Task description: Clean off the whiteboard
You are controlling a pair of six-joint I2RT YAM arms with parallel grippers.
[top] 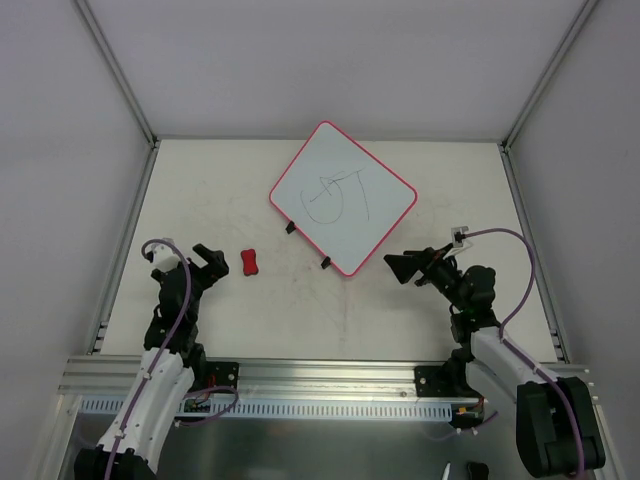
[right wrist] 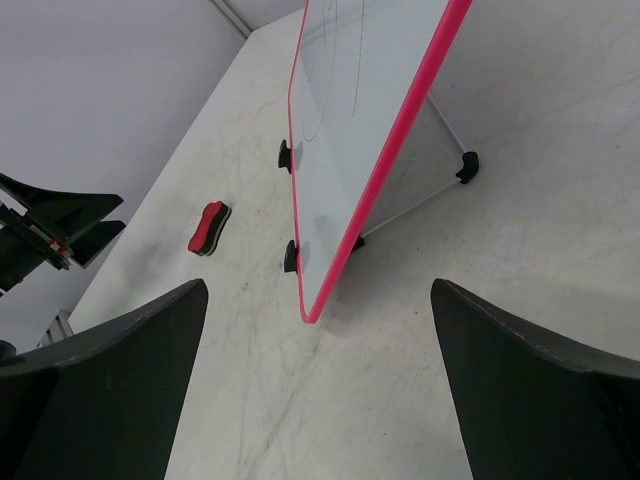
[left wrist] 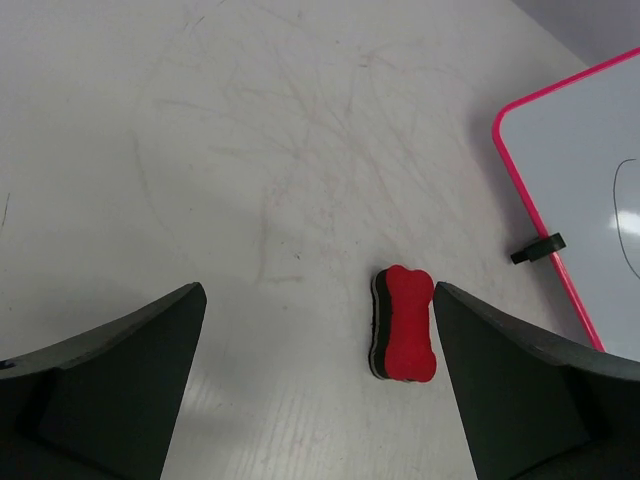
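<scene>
The table (top: 250, 310) is off-white and scuffed. The whiteboard (top: 343, 197) stands on its far middle area, turned cornerwise and propped at a tilt on a wire stand (right wrist: 440, 180). Black marker lines (top: 335, 195) cover its centre. The left gripper (top: 213, 262) has its jaws wide apart and holds nothing. The right gripper (top: 398, 265), near the board's closest corner, is likewise spread and holds nothing. A red eraser (top: 249, 262) lies just beyond the left fingertips. Two black clips (top: 290, 228) sit on the board's near-left edge.
</scene>
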